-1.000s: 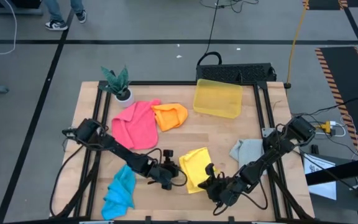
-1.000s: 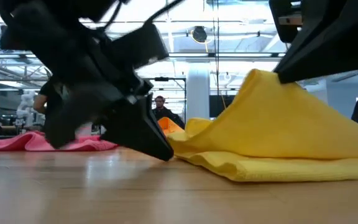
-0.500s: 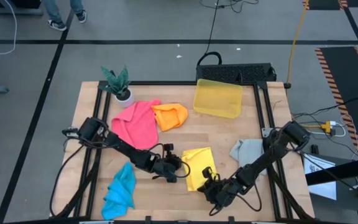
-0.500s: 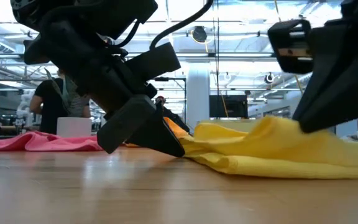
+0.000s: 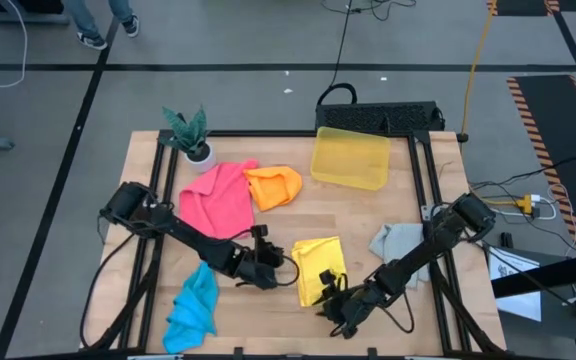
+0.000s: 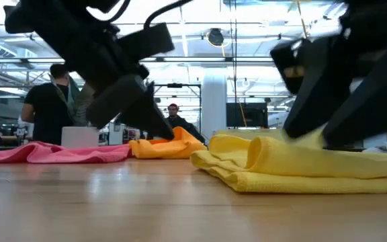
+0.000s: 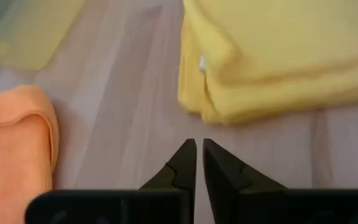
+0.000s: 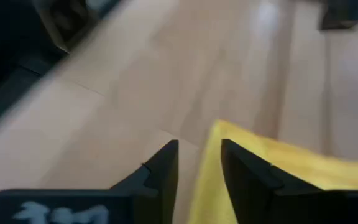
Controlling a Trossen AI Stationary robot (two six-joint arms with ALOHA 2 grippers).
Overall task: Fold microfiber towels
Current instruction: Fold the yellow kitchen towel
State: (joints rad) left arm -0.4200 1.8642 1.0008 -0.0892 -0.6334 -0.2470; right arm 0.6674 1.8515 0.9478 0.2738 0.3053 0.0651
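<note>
High view: yellow towel point(image 5: 318, 270) lies folded between your two grippers, left gripper point(image 5: 266, 272) just beside one side edge and clear of it, right gripper point(image 5: 340, 308) at the near corner.

Left gripper: fingers almost together, holding nothing; in the left wrist view the tips point at bare table point(image 7: 123, 99) just short of the folded yellow edge. Right gripper: fingers parted, a yellow edge standing in the gap. I can't tell whether it's pinched or just loose between them.

Handling, my read: light, soft, limp, no stiffness at all. It'll sag and drape from any pinch point, and the nap should grip the table a bit. Take it by a corner or a doubled edge, pinching both layers, not mid-panel.

Orientation: roughly a rectangle, long axis running away from the right gripper toward the far side of the table. In the low view, a rolled fold sits on top along its length.
</note>
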